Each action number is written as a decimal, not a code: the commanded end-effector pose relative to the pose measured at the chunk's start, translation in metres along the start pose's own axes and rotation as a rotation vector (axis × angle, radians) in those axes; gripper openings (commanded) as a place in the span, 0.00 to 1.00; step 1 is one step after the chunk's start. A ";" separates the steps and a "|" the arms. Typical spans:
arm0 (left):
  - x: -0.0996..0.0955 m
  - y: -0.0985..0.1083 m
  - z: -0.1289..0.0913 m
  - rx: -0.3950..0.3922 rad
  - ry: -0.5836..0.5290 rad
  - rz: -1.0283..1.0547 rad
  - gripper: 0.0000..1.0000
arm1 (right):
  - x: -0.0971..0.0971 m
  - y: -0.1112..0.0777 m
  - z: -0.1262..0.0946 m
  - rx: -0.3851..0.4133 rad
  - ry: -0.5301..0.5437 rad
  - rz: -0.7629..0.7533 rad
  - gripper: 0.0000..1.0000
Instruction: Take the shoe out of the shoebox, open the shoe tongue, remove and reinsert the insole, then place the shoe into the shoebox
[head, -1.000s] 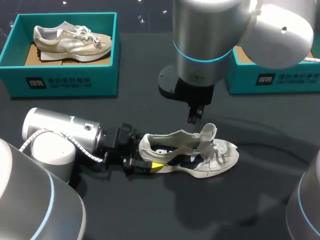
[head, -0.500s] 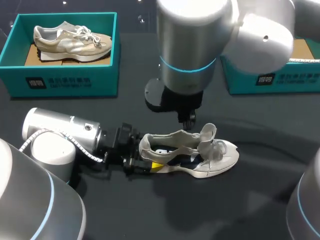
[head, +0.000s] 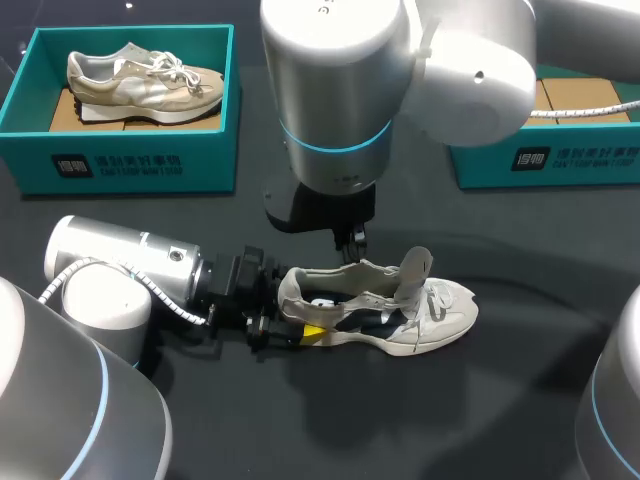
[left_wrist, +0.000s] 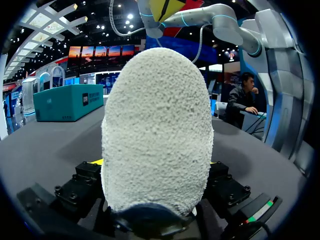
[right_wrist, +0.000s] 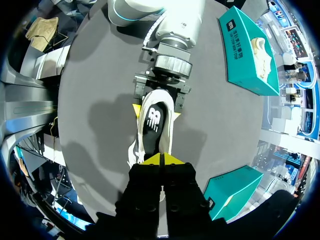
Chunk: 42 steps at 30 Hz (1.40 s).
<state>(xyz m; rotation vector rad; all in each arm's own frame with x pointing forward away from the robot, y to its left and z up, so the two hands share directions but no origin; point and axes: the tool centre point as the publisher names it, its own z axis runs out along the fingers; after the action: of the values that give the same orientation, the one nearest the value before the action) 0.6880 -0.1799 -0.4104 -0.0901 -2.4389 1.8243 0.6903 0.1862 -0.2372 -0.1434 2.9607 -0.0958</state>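
The right arm (head: 335, 90) has been swung toward the tabletop's left edge since the earlier frames, so that its jaws are now carried over the collar of the shoe (head: 380, 310) rather than beside the tongue (head: 415, 268). The shoe and the left arm (head: 130, 262) are found where they were.

The shoe is set on its sole near the middle of the dark tabletop (head: 500, 400), out of any box, with the heel turned to the left edge and the toe to the right edge. Its heel is clamped from both sides by the left jaws, and that pale, rough heel fills the left wrist view. The tongue is stood upright, and the dark insole (right_wrist: 154, 122) is seen lying inside the opening. The right jaws are pressed together with nothing between them, held just above the shoe. It is not touched by them.

Two teal boxes are placed along the far edge. The left shoebox (head: 130, 160) at the far left corner holds a second shoe (head: 140, 80), while only brown card is shown in the right shoebox (head: 560, 160) at the far right corner.
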 end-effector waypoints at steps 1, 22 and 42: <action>0.003 0.003 0.003 -0.002 0.000 0.001 0.00 | -0.002 0.009 0.022 -0.028 -0.009 -0.005 0.00; 0.003 0.003 0.003 -0.002 0.000 0.001 0.00 | 0.002 0.018 0.049 -0.117 -0.042 0.002 0.00; 0.003 0.003 0.003 -0.002 0.000 0.001 0.00 | 0.008 0.026 0.111 -0.225 0.015 0.050 0.00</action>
<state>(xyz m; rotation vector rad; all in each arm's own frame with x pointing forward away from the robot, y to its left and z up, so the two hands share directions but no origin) 0.6880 -0.1798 -0.4104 -0.0900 -2.4390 1.8242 0.7006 0.2055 -0.3446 -0.0954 2.9815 0.2337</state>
